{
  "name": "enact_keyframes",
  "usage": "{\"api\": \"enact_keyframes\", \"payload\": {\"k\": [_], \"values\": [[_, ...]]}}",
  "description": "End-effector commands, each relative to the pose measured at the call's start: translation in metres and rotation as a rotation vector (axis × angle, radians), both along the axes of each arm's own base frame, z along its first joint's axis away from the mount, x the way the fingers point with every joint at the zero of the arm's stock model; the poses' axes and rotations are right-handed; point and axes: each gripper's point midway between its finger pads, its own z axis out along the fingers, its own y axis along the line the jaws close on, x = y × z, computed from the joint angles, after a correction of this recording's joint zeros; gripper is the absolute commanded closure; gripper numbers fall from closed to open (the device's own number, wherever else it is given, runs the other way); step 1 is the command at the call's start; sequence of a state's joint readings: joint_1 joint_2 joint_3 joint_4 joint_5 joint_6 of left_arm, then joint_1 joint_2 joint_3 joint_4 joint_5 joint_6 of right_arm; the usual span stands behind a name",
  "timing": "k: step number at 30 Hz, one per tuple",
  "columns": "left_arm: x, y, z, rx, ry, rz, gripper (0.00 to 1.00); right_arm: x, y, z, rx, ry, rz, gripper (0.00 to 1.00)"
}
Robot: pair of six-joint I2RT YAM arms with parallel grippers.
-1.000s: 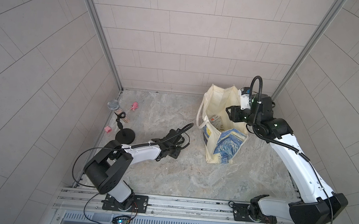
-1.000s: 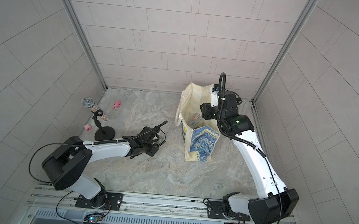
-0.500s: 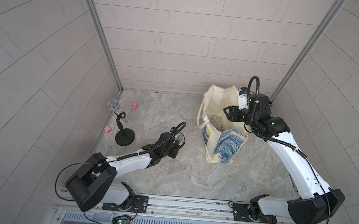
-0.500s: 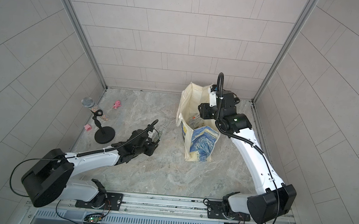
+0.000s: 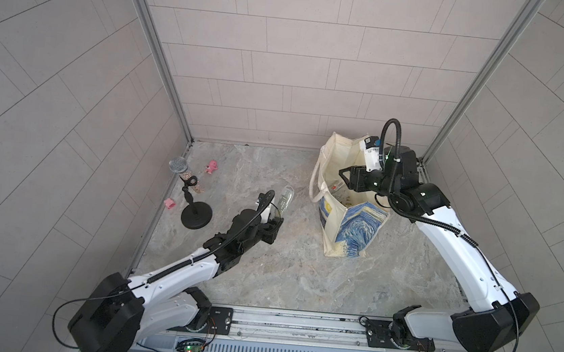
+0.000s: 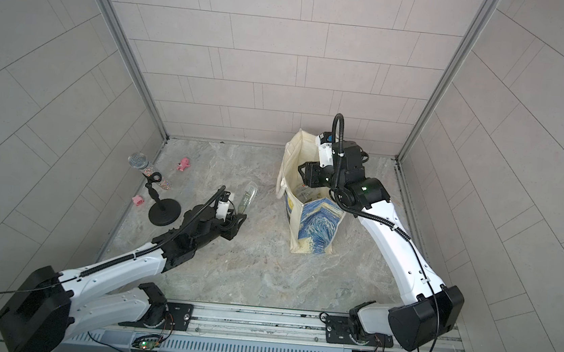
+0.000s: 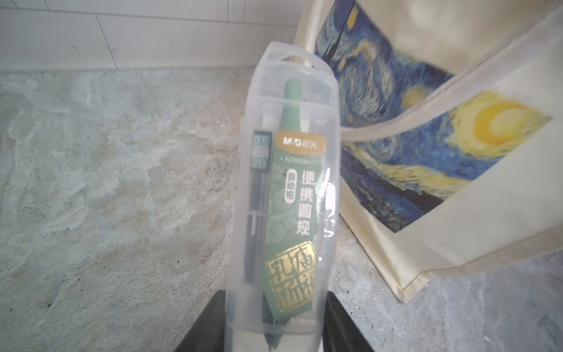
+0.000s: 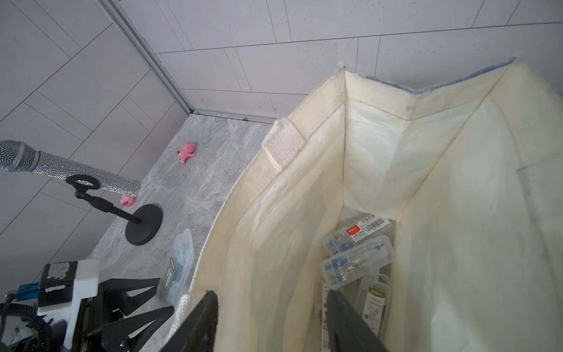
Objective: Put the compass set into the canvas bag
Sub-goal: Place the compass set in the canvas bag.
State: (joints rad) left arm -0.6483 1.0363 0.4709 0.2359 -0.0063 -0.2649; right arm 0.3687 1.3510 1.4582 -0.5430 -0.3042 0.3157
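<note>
Compass set [image 7: 286, 195] looks clamped by only its bottom end in the left gripper [image 7: 275, 329], canvas bag [image 7: 475, 231] ahead of the jaws, so it might swivel and snag the rim.

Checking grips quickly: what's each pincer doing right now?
Left pincer: closed on the compass set.
Right pincer: open, empty, at the canvas bag's mouth.

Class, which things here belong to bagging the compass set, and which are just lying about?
Job: compass set, left gripper holding it, canvas bag, right gripper at its mouth.
Lying about: microphone on its stand, two pink toys.
</note>
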Motion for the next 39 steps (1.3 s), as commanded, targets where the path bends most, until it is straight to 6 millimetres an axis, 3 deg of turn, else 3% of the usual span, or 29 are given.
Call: {"api": "enact_keyframes", "payload": {"k": [1,18,29,39], "values": [[-0.001,-0.001,0.03,-0.042,-0.066,-0.011,1.0,0.001,0.008,0.022,0.037,-0.044,0.019,0.41],[-0.011,-0.022,0.124,-0.161,-0.234,-0.116,1.0,-0.026,0.089,0.041,0.076,-0.054,0.261,0.35],[-0.008,-0.042,0.153,-0.16,-0.294,-0.168,1.0,-0.037,0.127,0.041,0.159,-0.002,0.375,0.33],[-0.006,-0.046,0.163,-0.148,-0.329,-0.166,1.0,-0.038,0.138,0.036,0.206,0.028,0.407,0.4]]}}
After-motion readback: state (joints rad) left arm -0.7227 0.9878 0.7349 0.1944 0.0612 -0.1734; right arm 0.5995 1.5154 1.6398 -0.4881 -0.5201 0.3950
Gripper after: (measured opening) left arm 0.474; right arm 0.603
